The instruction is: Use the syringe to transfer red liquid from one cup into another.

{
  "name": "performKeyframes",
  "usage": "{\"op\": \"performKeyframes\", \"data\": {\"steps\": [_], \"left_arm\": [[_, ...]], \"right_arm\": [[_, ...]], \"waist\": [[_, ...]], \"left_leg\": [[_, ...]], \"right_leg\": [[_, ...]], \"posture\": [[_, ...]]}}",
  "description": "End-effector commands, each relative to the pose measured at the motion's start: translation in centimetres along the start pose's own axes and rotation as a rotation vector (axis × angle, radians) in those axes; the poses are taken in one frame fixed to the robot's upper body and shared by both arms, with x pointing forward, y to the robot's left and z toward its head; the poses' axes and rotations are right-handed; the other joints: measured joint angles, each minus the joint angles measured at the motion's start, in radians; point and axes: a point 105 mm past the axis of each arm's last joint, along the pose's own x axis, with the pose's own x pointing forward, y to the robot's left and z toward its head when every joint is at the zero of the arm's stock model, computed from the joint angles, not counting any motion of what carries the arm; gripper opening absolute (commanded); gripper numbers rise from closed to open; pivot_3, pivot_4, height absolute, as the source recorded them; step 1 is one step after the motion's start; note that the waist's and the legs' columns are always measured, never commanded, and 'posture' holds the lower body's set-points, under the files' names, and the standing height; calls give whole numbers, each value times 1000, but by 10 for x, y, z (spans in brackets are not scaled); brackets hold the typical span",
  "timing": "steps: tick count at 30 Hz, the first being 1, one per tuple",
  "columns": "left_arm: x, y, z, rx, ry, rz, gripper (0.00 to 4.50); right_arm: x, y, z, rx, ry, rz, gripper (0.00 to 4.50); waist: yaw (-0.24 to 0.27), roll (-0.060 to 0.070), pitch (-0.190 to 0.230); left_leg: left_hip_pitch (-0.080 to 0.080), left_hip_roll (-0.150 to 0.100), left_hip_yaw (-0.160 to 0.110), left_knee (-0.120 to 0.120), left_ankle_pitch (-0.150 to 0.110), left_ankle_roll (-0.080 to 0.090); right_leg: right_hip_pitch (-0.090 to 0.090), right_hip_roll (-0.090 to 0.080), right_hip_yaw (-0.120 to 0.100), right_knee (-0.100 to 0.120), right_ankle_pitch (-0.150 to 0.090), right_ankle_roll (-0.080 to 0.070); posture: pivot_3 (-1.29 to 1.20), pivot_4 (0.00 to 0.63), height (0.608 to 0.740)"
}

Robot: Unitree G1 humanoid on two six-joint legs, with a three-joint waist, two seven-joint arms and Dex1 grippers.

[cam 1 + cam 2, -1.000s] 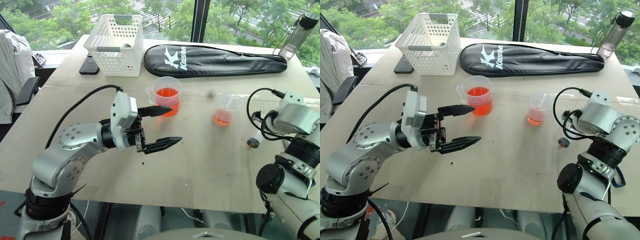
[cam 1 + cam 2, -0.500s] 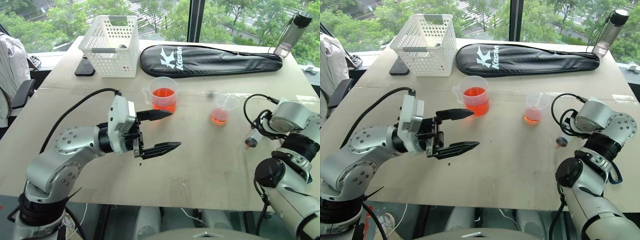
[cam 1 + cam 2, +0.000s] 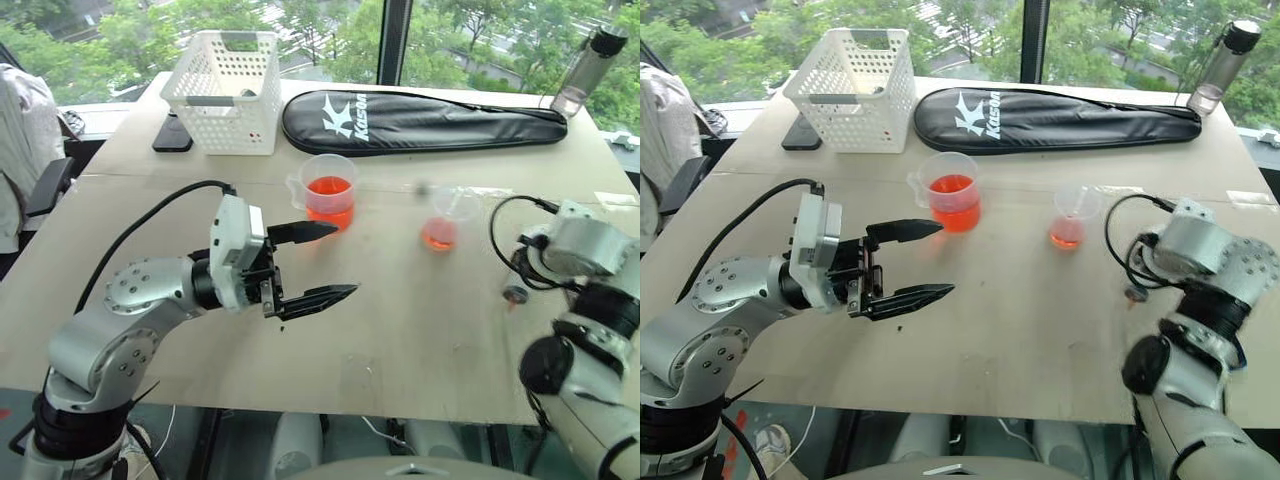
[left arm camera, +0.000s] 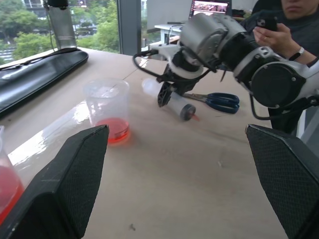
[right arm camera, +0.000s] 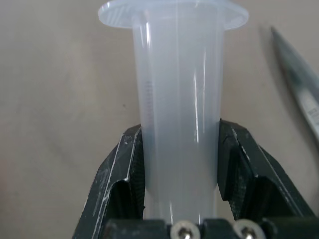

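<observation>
Clamping the syringe between both black fingers, our right gripper holds it tilted, its reddish tip near the table, close to the right edge. Our left gripper hovers over the middle with its jaws spread wide, just in front of the beaker of red liquid. We see the small cup, holding a little red, between beaker and syringe

The right pincer grips the syringe's barrel.
</observation>
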Motion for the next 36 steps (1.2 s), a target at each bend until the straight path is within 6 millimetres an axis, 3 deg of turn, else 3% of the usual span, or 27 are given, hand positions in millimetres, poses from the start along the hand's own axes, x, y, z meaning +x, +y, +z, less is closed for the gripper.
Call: {"op": "performKeyframes", "data": {"steps": [1,3,5,9,11,14,20,24,28,32,36], "left_arm": [[0,0,6,55,-21,19,4500],[1,6,5,72,-21,55,4500],[1,17,4,98,-19,123,4500],[-5,50,11,59,-108,339,4500],[-9,62,15,50,-138,421,4500],[-18,77,23,54,-151,524,4500],[-43,104,43,96,-147,709,4500],[-54,111,48,128,-119,781,4500],[-62,116,52,126,-118,827,4500],[-68,125,62,156,-127,867,4500],[-87,139,71,171,-144,959,4500]], "right_arm": [[-76,10,57,-60,-460,196,1486],[-122,32,74,-107,-703,360,1484],[-150,58,77,-177,-825,509,1478],[-193,135,56,-417,-1012,874,1476],[-193,163,45,-476,-1056,982,1476],[-187,211,30,-424,-1043,1151,1476],[-177,292,3,-385,-1062,1279,1476],[-172,318,-13,-441,-1115,1320,1476],[-187,335,-23,-413,-1137,1397,1476],[-174,343,-35,-426,-1120,1379,1475],[-169,340,-35,-414,-1134,1362,1475]], "waist": [[-1,6,3],[-11,10,5],[-19,8,3],[-19,6,2],[-15,5,2],[-14,5,1],[6,3,2],[7,2,2],[13,2,3],[14,-1,2],[10,-1,2]], "left_leg": [[0,-1,1,0,0,0],[0,-1,3,0,0,0],[4,2,2,0,0,0],[7,4,-7,-1,0,0],[7,4,-11,-1,0,0],[5,4,-10,1,0,0],[0,0,-8,3,0,-1],[1,1,-9,1,0,-1],[1,1,-9,1,0,-1],[1,1,-10,1,1,-3],[2,1,-10,1,2,-4]], "right_leg": [[0,0,2,0,0,0],[-1,0,5,-1,0,1],[0,4,6,-1,-2,4],[0,14,7,1,-2,-3],[0,16,7,1,-2,-4],[0,16,8,2,1,-1],[-1,12,9,1,2,-3],[-2,13,8,2,2,-3],[-2,12,7,2,2,-4],[-1,11,6,3,3,-4],[-1,11,6,3,3,-4]], "posture": [[0,150,724],[0,150,724],[0,150,724],[0,150,724],[0,150,724],[0,150,724],[0,150,724],[0,150,724],[0,150,724],[0,150,724],[0,150,724]]}}
